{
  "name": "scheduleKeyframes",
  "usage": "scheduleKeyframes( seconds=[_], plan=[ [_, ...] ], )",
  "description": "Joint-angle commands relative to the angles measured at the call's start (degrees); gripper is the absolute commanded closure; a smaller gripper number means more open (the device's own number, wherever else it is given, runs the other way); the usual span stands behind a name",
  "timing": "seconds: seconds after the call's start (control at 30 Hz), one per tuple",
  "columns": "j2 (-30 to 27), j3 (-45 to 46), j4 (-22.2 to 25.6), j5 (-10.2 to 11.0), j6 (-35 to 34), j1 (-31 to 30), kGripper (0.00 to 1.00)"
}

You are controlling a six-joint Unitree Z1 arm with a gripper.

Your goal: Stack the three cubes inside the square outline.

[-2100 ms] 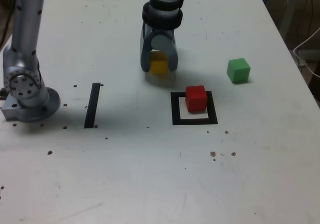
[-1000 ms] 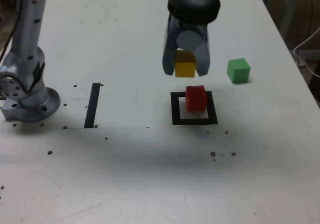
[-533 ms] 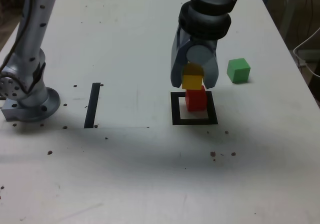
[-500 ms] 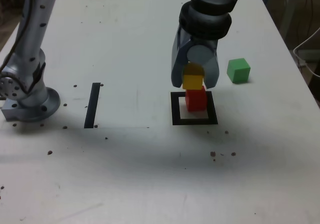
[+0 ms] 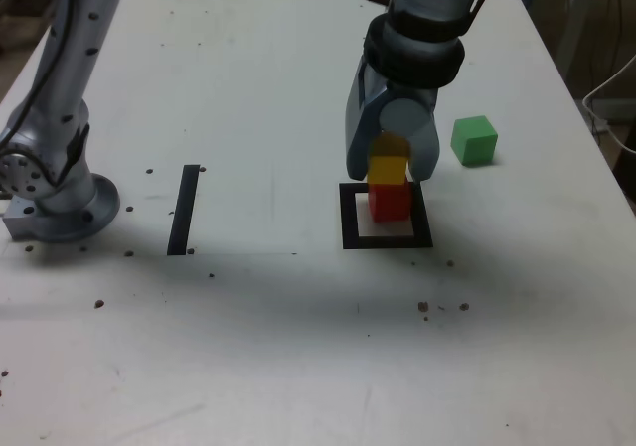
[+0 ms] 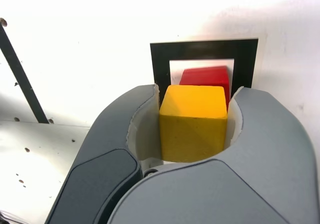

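Your gripper (image 5: pixel 391 163) is clamped on the yellow cube (image 5: pixel 389 163), one jaw on each side face. In the exterior view the yellow cube sits directly above the red cube (image 5: pixel 391 202); their edges meet there, but you cannot tell from that angle whether they touch or a thin gap is left.

The wrist view gives you what the exterior view lacks: the yellow cube (image 6: pixel 192 121) fills the space between the two grey jaws, flush against both pale inner pads (image 6: pixel 142 134). Beyond it a strip of the red cube (image 6: pixel 206 77) shows, so the two are not fully in line from that camera. The red cube stands on the white interior of the square outline (image 6: pixel 162 67), whose black frame is visible on three sides past the gripper (image 6: pixel 194 119).

The exterior view gives you the wider table (image 5: pixel 298 347). The square outline (image 5: pixel 350 225) lies near the table's middle, toward the exterior view's right. The green cube (image 5: pixel 474 140) rests alone on the table, apart from the outline, nearer the edge on the exterior view's right. A narrow black strip (image 5: pixel 184 209) lies toward the exterior view's left, close to the arm's grey base (image 5: pixel 50 193) by that edge. Small dark specks (image 5: pixel 442 307) dot the near part of the table.
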Motion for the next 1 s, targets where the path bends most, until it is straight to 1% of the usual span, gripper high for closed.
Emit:
scheduleKeyframes(
  seconds=[0.0,0.27,0.47,0.63,0.8,0.97],
  plan=[
    [0.13,0.04,-0.19,0.0,-0.07,0.06,0.64],
    [0.15,0.2,-0.72,-0.01,-0.07,0.34,0.64],
    [0.15,0.54,-0.74,-0.22,-0.07,0.65,0.59],
    [0.22,0.71,-1.44,-1.5,0.02,0.67,0.54],
    [0.39,1.0,-2.13,-2.98,0.21,0.68,0.53],
    [0.49,1.4,-2.54,-3.48,0.42,0.66,0.53]
  ],
)
